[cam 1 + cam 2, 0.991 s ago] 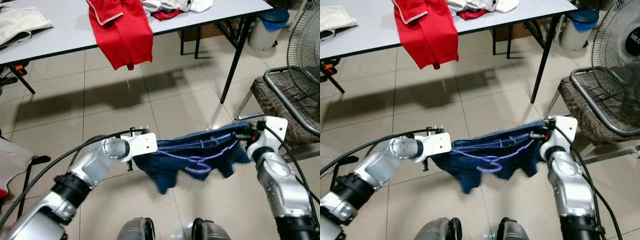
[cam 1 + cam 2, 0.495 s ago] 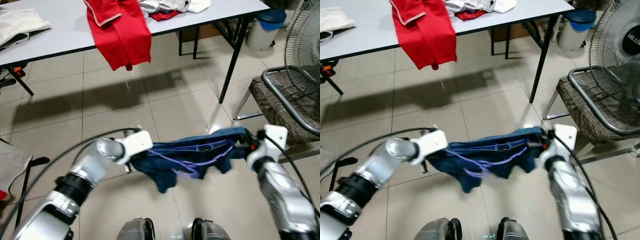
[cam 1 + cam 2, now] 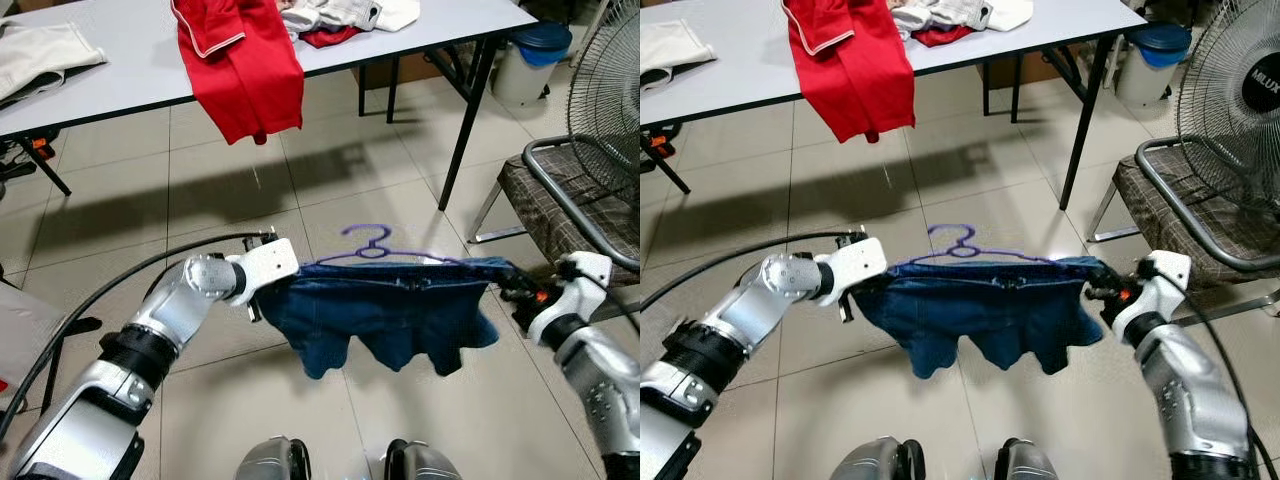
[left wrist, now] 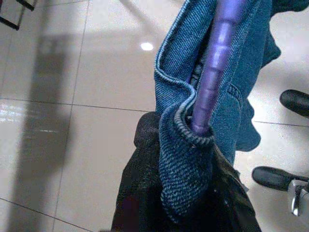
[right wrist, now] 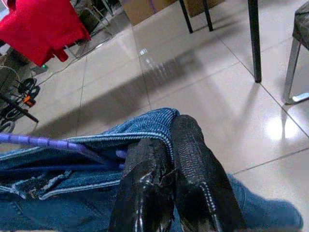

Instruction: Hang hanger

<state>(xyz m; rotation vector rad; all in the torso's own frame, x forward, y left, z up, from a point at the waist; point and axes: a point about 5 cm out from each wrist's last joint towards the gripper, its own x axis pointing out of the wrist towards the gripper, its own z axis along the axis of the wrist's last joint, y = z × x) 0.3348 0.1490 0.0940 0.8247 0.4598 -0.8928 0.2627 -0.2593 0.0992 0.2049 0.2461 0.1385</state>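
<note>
A pair of blue denim shorts [image 3: 385, 310] hangs on a purple hanger [image 3: 372, 243], stretched level between my two arms above the tiled floor. The hanger's hook points up at the middle. My left gripper [image 3: 283, 277] is shut on the left end of the shorts and hanger; in the left wrist view the purple bar [image 4: 215, 63] runs out of the denim pinched there. My right gripper [image 3: 512, 284] is shut on the right end, its black fingers [image 5: 193, 169] clamped over the waistband.
A grey table [image 3: 130, 65] stands ahead with a red garment [image 3: 245, 60] draped over its edge and other clothes on top. A metal-framed chair [image 3: 560, 195] and a fan [image 3: 610, 80] are at the right. A blue-lidded bin [image 3: 532, 55] is beyond.
The hanger has turned upright: its hook, which lay low in front of the shorts, now stands above them. My arms spread wider, and the shorts hang flat.
</note>
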